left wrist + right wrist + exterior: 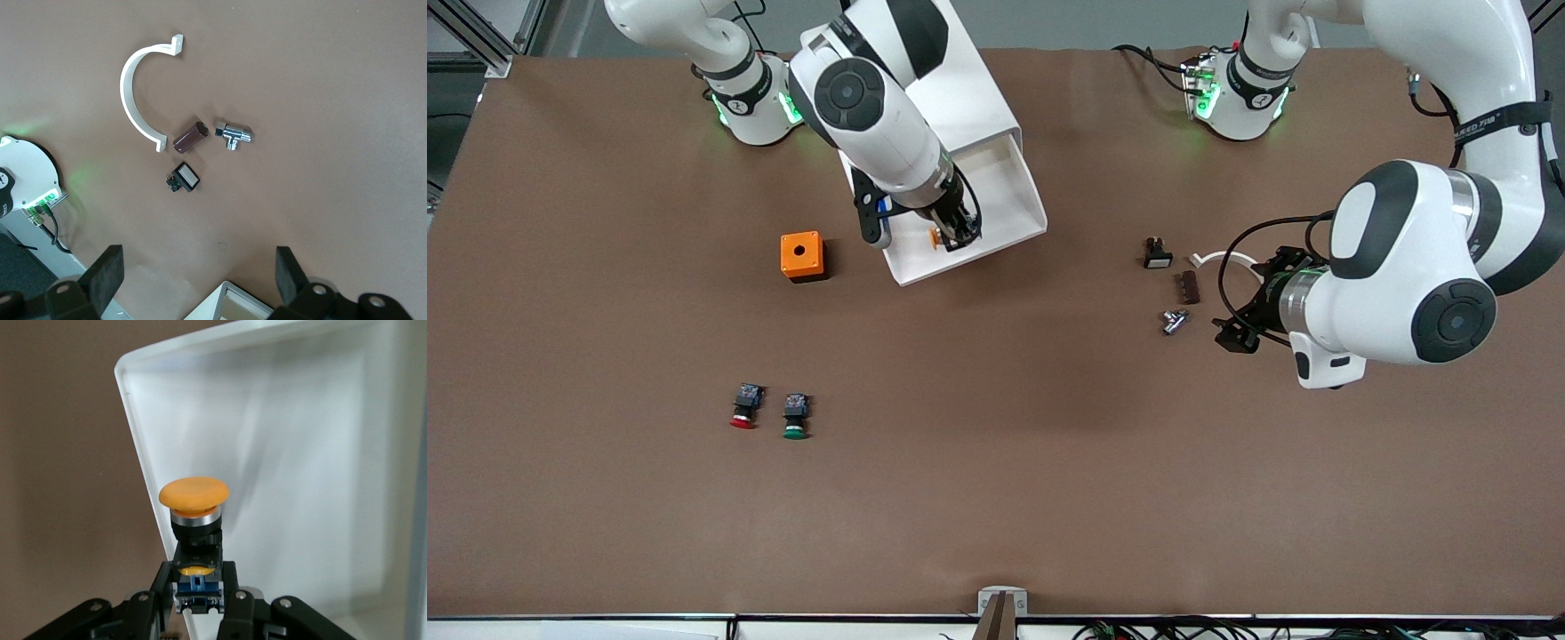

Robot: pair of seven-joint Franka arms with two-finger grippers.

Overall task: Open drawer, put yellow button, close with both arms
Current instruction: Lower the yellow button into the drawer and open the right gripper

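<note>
The top drawer (pixel 1009 209) of the white cabinet is pulled open and shows its white tray (pixel 300 467). My right gripper (pixel 951 236) is shut on the black-blue body of the yellow button (pixel 194 495), whose yellow cap (pixel 936 237) hangs over the drawer's open end. My left gripper (pixel 1238 336) is open and empty over the table toward the left arm's end, beside a group of small parts; its fingers (pixel 107 273) show wide apart in the left wrist view.
An orange box (pixel 801 256) sits beside the drawer. A red-capped button (pixel 745 405) and a green-capped button (pixel 796 416) lie nearer the front camera. A small black part (pixel 1157 253), brown cylinder (pixel 1189 287), white clip (pixel 137 93) and chrome valve (pixel 1174 321) lie by my left gripper.
</note>
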